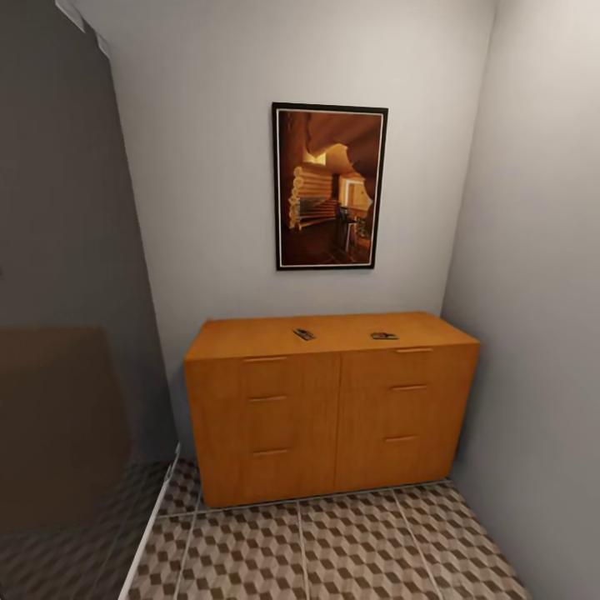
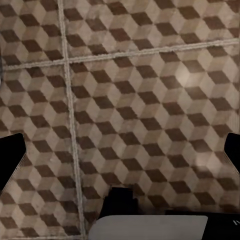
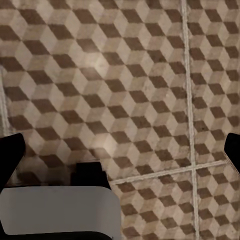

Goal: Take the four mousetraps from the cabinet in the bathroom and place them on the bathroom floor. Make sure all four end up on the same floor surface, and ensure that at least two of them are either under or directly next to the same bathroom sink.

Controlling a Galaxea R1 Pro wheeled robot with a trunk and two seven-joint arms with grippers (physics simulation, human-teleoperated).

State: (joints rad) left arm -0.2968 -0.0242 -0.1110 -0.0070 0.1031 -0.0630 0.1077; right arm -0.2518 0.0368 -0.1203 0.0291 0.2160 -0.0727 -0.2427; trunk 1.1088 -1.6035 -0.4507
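A wooden cabinet standing on a tiled floor

The orange-brown cabinet (image 1: 333, 408) stands at the far end of the bathroom floor (image 1: 333, 550), against the wall. Two small mousetraps lie on its flat top, well apart: one (image 1: 304, 334) near the middle, one (image 1: 384, 336) further right. The floor has brown and cream cube tiles.

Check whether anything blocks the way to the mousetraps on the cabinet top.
Nothing visible does. Two mousetraps lie in the open on the cabinet top, with bare bathroom floor before it. Both wrist views show open jaws over floor tiles.
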